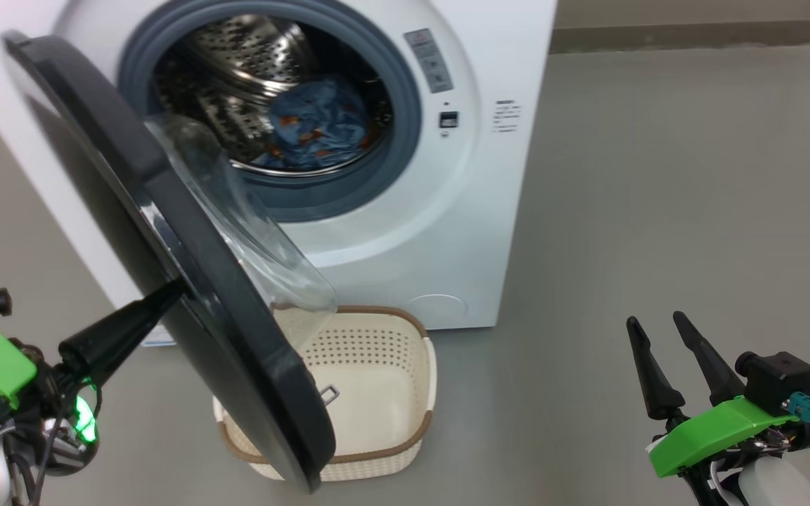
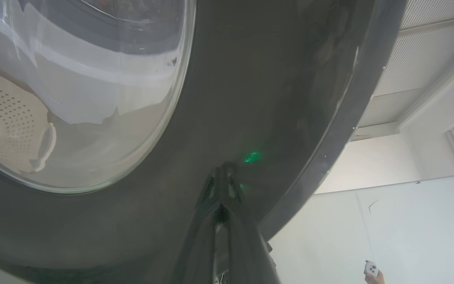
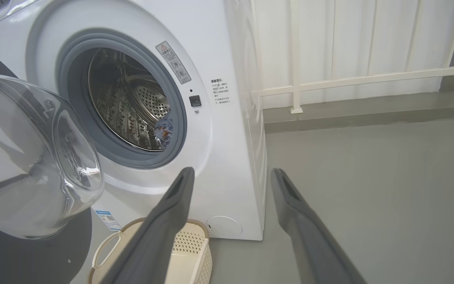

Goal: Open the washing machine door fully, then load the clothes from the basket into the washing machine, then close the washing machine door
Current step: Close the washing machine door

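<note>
Left gripper (image 1: 166, 294), at the lower left of the head view, has its two dark fingers pressed together into a single point and holds nothing. That point touches the glossy black outer face of the washing machine door (image 1: 236, 330), about midway along it. The left wrist view shows the tips against the dark ring just beside the window.

Past the tips, on the door's far side, the clear glass bowl (image 1: 250, 232) bulges away from the gripper. Below it sits the basket (image 1: 419, 330), which looks empty and lies partly under the door's free edge. The door stands roughly half open.

Further right of the gripper and beyond the door is the washing machine (image 1: 447, 232). The clothes (image 1: 317, 123) lie inside its steel drum (image 1: 236, 63), a soft blue heap with orange print.

Right gripper (image 1: 655, 320), far to the right and well apart from everything, has its fingers spread wide and empty.

The door is probably rigid and fairly heavy, and it swings on a hinge at its upper-left side. Its face looks slick, so a bare point could skid across it. A push is likely to work best on the black ring towards the free edge, away from the glass. The basket looks light enough to shift if the door clips it.
</note>
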Motion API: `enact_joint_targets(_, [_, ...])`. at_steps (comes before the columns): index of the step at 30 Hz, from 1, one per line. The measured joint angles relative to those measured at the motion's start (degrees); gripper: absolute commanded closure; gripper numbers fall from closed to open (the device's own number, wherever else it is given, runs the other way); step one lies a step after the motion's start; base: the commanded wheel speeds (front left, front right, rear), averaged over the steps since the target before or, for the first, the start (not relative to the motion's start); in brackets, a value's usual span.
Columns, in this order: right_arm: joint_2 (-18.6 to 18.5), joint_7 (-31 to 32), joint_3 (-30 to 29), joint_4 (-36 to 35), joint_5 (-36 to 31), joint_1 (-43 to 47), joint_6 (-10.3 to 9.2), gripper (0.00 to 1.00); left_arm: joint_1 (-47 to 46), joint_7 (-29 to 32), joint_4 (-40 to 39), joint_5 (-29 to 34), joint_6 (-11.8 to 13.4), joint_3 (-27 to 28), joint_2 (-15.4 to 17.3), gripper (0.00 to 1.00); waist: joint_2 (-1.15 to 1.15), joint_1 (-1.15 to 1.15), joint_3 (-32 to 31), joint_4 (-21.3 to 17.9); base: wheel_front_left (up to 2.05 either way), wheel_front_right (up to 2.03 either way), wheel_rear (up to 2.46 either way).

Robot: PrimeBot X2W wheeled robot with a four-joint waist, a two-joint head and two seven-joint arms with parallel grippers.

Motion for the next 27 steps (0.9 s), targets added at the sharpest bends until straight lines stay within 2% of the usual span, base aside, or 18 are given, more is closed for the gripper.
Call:
enact_joint_targets(13, [0.0, 0.0, 0.1, 0.0, 0.0, -0.1, 0.01, 0.00, -2.8, -4.4, 3.3, 0.2, -1.9, 0.9, -1.8, 1.00, 0.00, 0.00, 1.6, -7.3, 0.00, 0.00, 0.00])
enact_joint_targets(18, [0.0, 0.0, -0.2, 0.0, 0.0, -0.1, 0.00, 0.00, -2.9, -4.9, 3.3, 0.3, -2.6, 0.8, -2.2, 1.00, 0.00, 0.00, 2.2, -7.9, 0.00, 0.00, 0.00])
enact_joint_targets(24, [0.0, 0.0, -0.4, 0.0, 0.0, -0.1, 0.00, 0.00, -3.1, -6.4, 3.8, 1.5, -3.3, 1.0, -2.6, 1.00, 0.00, 0.00, 1.8, -6.6, 0.00, 0.00, 0.00])
enact_joint_targets(25, [0.0, 0.0, -0.5, 0.0, 0.0, -0.1, 0.00, 0.00, -3.2, -6.8, 3.9, 1.8, -3.6, 1.0, -2.6, 0.96, 0.00, 0.00, 1.8, -6.3, 0.00, 0.00, 0.00])
enact_joint_targets(26, [0.0, 0.0, -0.6, 0.0, 0.0, -0.1, 0.00, 0.00, -3.4, -6.9, 3.9, 1.9, -3.6, 0.9, -2.6, 0.81, 0.00, 0.00, 1.7, -6.0, 0.00, 0.00, 0.00])
enact_joint_targets(27, [0.0, 0.0, -0.6, 0.0, 0.0, -0.1, 0.00, 0.00, -3.4, -6.9, 3.8, 1.9, -3.6, 0.8, -2.5, 0.71, 0.00, 0.00, 1.6, -5.7, 0.00, 0.00, 0.00])
